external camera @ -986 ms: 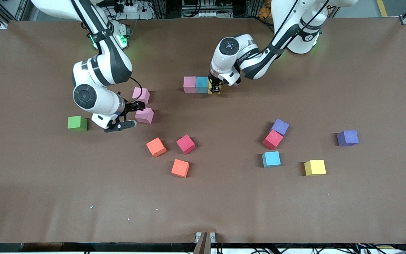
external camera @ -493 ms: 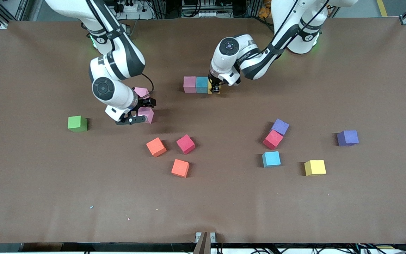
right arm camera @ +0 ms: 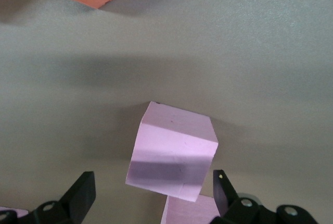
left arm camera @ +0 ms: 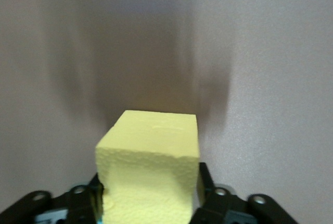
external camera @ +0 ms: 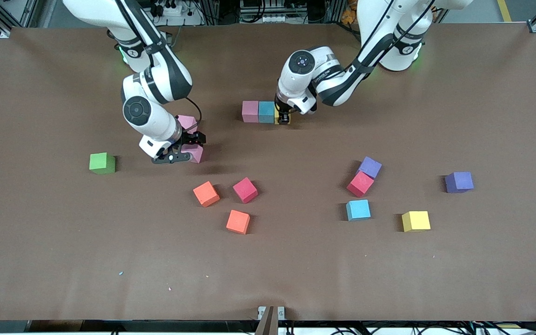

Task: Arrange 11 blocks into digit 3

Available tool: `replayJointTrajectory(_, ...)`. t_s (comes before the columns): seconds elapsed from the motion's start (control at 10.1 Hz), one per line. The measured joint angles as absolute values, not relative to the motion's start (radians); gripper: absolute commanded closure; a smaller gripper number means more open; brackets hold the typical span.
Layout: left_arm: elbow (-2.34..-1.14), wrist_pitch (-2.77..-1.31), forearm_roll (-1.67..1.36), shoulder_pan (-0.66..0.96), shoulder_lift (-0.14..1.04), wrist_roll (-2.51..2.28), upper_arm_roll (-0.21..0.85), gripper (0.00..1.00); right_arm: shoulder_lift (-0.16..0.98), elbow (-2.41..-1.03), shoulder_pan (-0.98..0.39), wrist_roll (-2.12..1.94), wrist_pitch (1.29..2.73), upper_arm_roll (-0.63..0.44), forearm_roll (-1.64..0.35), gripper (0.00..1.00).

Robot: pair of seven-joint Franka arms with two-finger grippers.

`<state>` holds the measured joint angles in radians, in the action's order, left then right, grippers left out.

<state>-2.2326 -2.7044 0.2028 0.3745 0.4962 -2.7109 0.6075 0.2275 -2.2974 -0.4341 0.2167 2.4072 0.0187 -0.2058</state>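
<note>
Blocks lie scattered; nearest, the right gripper [external camera: 187,148], fingers spread wide, hovers above a skewed pink block [right arm camera: 171,152], which could twist when squeezed. At twelve o'clock, the left gripper [external camera: 283,115], seemingly just loosening, flanks the yellow block [left arm camera: 151,166] beside the blue block [external camera: 266,111]; withdrawal may drag it.
</note>
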Motion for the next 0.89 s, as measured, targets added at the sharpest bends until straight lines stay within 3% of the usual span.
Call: replayJointTrajectory(0.89, -2.217, -2.693, 0.213, 0.376, 0.479, -2.711, 0.613, 0.0, 0.252, -2.34, -0.435, 0.284, 2.512, 0.004, -0.217, 0.0)
